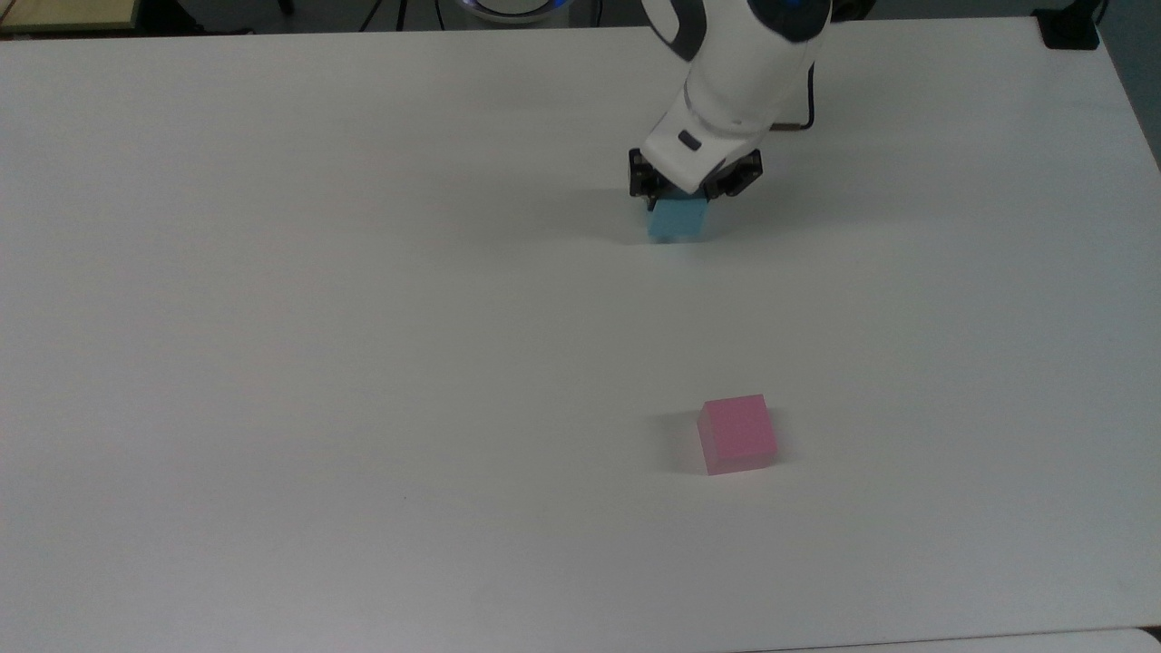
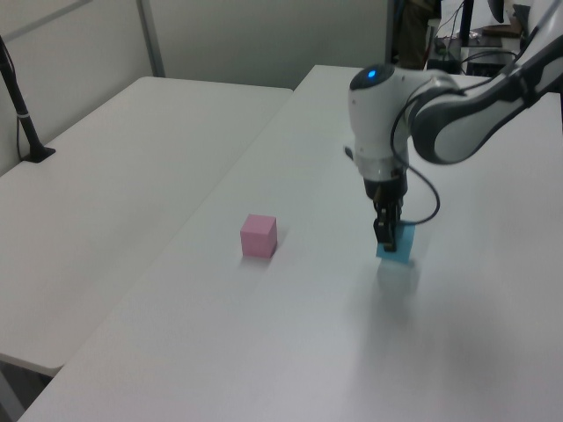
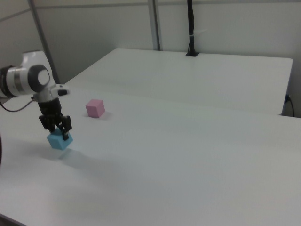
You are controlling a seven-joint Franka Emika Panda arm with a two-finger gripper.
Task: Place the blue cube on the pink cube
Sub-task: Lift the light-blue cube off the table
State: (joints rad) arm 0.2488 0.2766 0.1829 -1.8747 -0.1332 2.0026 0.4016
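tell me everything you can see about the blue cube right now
The blue cube is small, light blue and matte, with plain faces that look like foam. The gripper is shut on it from above, dark fingers pressing opposite sides. In the right view it hangs slightly tilted, clear of the white table, with a faint shadow beneath. It is well apart from the pink cube, which sits alone on the table nearer the top view's bottom edge.
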